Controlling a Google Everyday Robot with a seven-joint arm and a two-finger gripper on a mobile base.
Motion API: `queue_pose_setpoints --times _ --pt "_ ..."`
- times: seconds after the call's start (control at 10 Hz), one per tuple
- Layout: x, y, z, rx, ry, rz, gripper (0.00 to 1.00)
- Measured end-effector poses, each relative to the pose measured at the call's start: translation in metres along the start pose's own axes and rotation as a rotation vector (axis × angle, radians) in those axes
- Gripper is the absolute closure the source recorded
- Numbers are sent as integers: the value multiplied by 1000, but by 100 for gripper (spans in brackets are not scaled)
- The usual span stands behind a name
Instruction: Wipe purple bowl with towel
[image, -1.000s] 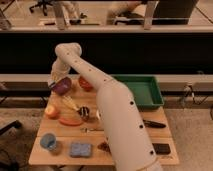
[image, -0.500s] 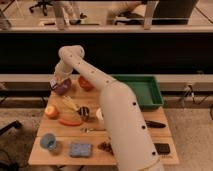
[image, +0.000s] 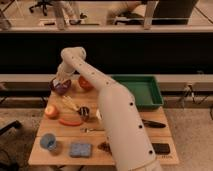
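The purple bowl (image: 60, 87) sits at the far left of the wooden table (image: 55, 157), left of a red-orange bowl (image: 85, 83). My white arm reaches from the front right across the table. The gripper (image: 60, 80) is down at the purple bowl's rim and hides part of it. A small pale patch at the gripper tip, over the bowl, looks like the towel (image: 62, 81). I cannot tell how it is held.
A green tray (image: 145, 91) stands at the back right. An apple (image: 51, 111), a banana (image: 70, 103), a small can (image: 84, 113) and a red item (image: 70, 121) lie mid-left. A blue cup (image: 47, 142) and blue sponge pad (image: 80, 149) are at the front. Black objects (image: 161, 148) lie right.
The gripper stays at the purple bowl. The wrist and upper bend of the arm have shifted slightly to the right above it. The bowl has moved little.
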Motion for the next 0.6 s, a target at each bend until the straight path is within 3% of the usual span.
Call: queue_pose_setpoints --times 0.6 --pt "23 -1 13 35 36 1 99"
